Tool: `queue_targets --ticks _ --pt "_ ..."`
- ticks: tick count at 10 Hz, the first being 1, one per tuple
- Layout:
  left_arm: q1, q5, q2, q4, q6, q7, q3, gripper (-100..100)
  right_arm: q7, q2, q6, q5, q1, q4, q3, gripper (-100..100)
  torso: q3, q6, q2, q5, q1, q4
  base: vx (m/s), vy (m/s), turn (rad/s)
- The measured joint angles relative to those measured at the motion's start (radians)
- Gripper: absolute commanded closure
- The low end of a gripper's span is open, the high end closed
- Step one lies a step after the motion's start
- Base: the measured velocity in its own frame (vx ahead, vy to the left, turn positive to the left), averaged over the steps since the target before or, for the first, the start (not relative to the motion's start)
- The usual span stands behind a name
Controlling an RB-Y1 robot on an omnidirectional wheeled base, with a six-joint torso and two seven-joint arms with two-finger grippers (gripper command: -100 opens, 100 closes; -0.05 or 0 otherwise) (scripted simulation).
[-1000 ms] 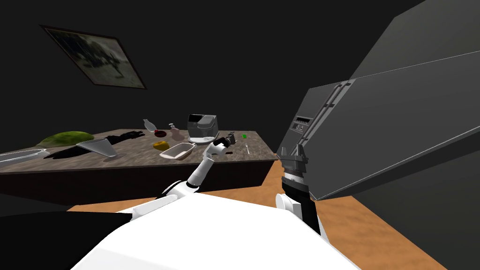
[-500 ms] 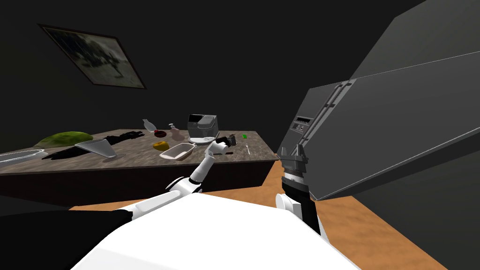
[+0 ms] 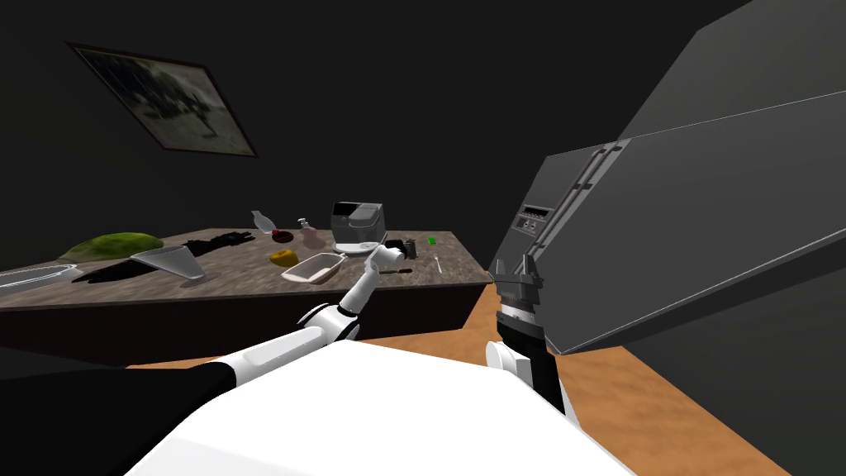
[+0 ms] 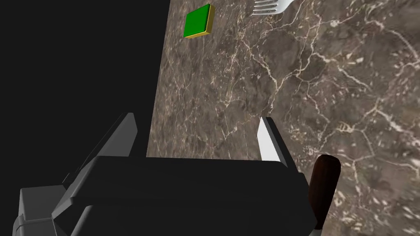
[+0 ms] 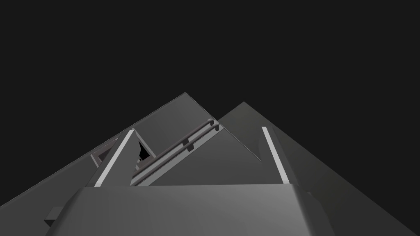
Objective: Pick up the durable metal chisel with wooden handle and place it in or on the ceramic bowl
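**K:** Entry 1, left gripper point(image 4: 197, 137). What was its state?

**M:** It was open, with nothing between the blades. It hung at the edge of the brown marbled counter point(image 4: 328, 82). One finger point(image 4: 268, 141) stood over the stone and the other stood over the black area past the edge.

**K:** Where was the chisel?

**M:** The chisel point(image 4: 324, 182) lay on the counter, outside the pair of fingers. It was just beside the finger over the stone and close against the gripper's dark body. Only a dark brown, round-ended handle showed, because the body hid the blade. I could not tell whether the handle touched the gripper.

**K:** And the bowl?

**M:** The bowl point(image 3: 312, 266) was white and oblong and sat on the same counter. In the head view it was to the left of the left gripper and apart from it.

**K:** Was anything else near the hand?

**M:** A green block point(image 4: 197, 21) with a yellow side sat close to the counter's edge. The tines of a fork point(image 4: 268, 5) showed near it. Both lay ahead of the fingers, well apart from the chisel.

**K:** What about the right gripper?

**M:** The right gripper point(image 5: 197, 155) was spread open and held nothing. It was raised in front of the grey fridge point(image 3: 661, 231), away from the counter.
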Motion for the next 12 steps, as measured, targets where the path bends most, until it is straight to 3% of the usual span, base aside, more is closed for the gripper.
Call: queue_targets --ticks 12 --pt "-0.135 0.065 0.019 0.206 0.333 0.027 -0.021 -100 0.000 0.000 0.000 0.000 0.000 0.000 0.000 0 -0.001 0.000 -0.001 0.000 0.001 0.000 0.023 0.023 0.004"
